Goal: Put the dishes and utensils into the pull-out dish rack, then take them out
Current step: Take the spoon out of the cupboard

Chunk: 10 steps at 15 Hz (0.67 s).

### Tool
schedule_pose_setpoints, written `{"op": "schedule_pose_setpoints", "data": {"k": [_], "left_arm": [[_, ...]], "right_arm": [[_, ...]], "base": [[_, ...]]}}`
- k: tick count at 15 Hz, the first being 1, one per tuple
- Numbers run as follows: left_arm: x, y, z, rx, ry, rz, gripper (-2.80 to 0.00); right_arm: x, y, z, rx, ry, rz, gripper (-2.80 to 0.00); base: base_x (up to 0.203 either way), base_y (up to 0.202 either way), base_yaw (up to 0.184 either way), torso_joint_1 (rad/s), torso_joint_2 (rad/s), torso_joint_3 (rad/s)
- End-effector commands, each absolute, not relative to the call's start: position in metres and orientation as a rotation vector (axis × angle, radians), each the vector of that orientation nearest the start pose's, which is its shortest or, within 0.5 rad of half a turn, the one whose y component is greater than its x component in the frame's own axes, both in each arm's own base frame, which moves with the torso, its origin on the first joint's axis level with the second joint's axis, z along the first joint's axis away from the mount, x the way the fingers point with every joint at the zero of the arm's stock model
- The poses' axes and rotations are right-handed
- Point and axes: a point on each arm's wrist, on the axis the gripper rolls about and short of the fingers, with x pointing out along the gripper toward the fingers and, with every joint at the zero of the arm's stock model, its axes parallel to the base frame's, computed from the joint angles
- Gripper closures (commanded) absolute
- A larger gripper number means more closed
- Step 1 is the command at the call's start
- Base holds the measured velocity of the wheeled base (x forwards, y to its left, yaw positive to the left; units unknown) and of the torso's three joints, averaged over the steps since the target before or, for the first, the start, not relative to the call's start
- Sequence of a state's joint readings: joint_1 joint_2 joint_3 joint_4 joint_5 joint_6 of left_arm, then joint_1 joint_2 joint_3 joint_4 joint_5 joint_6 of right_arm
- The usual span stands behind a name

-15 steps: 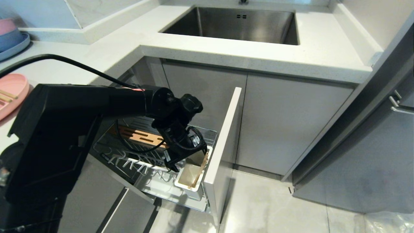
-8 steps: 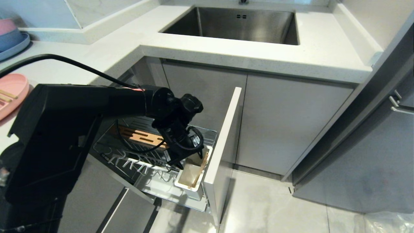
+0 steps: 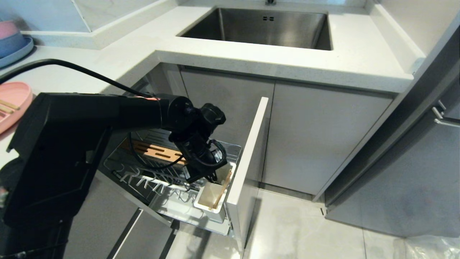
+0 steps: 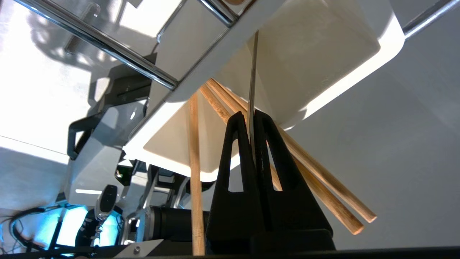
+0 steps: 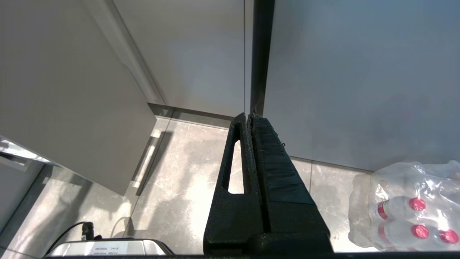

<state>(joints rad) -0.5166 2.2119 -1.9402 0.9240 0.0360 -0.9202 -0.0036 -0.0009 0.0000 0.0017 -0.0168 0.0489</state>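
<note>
Spoon: a thin silver handle [image 4: 252, 72] is clamped between the left gripper's fingers and reaches down into the caddy; the bowl end cannot be seen.
Chopsticks: light wooden sticks [image 4: 316, 180] are stood in the white cutlery caddy [image 3: 212, 196], leaning against its rim, just beside the clamped handle.
Dish rack: the chrome wire basket [image 3: 143, 172] is pulled out from under the counter, with the caddy at its front corner beside the grey cabinet front [image 3: 248, 158].
Left gripper: it [image 4: 252, 118] is closed on the spoon handle directly above the caddy.
Right gripper: it [image 5: 249, 117] is pressed shut on nothing, held over the floor near a pack of water bottles [image 5: 406, 205].
Pink plate: it [image 3: 12, 102] is lying on the counter at the far left.
</note>
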Motion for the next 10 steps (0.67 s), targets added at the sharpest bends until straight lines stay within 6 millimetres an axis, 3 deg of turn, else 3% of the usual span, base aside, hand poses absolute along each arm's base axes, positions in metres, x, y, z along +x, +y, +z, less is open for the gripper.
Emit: {"op": "schedule_pose_setpoints", "data": {"k": [1,10], "left_arm": [[0.352,-0.2,0.171,-0.473,1.237,0.142,0.0],[0.326,-0.188,0.22,-0.53,1.164,0.098,0.0]], "right_arm": [[-0.023,0.0,0.075,0.049,0.003,-0.02,0.0],[-0.023,0.0,0.075,0.049,0.003,-0.02,0.0]], "base": [[0.0,0.0,0.0,0.0,0.0,0.0],[0.0,0.0,0.0,0.0,0.0,0.0]]}}
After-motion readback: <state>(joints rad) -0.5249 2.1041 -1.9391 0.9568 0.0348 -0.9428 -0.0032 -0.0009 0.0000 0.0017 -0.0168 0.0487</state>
